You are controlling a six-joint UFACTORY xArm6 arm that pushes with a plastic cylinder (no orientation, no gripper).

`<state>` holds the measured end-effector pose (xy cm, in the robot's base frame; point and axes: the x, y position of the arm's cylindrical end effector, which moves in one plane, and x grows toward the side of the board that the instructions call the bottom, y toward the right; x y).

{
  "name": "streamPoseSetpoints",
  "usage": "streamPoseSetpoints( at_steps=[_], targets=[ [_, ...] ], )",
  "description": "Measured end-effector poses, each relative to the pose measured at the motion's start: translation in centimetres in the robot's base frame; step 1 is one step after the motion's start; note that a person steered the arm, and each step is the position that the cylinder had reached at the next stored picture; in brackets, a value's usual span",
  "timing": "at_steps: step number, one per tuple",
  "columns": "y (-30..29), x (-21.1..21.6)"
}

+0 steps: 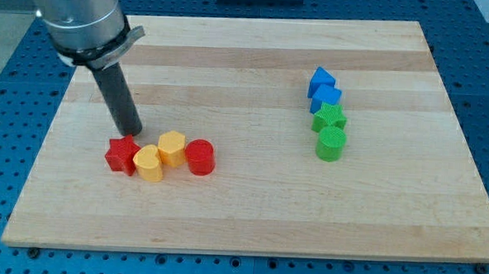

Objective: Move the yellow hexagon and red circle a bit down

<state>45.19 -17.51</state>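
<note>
- Camera view, wooden board (250,203): eight blocks.
- Red, two: star (122,155), circle (200,157).
- Yellow, two: hexagon (171,147) touching the circle's left; heart (148,162).
- Blue, two (321,79) (326,97); green, two (330,118) (331,144), in a column at the view's right.
- My tip (130,134): bare rod, holds nothing, just above the star.

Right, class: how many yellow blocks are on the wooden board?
2. The yellow hexagon sits between the red star and the red circle; the other yellow block lies at its lower left, beside the star. None seems hidden.
</note>
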Motion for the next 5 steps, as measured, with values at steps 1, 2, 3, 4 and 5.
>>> streamPoseSetpoints(
  at_steps=[1, 2, 3, 4, 5],
  targets=[
    [2.8, -0.4],
    [5.4, 0.9],
    [7.2, 2.7],
    [8.6, 3.3],
    [10.0, 2.4]
  ],
)
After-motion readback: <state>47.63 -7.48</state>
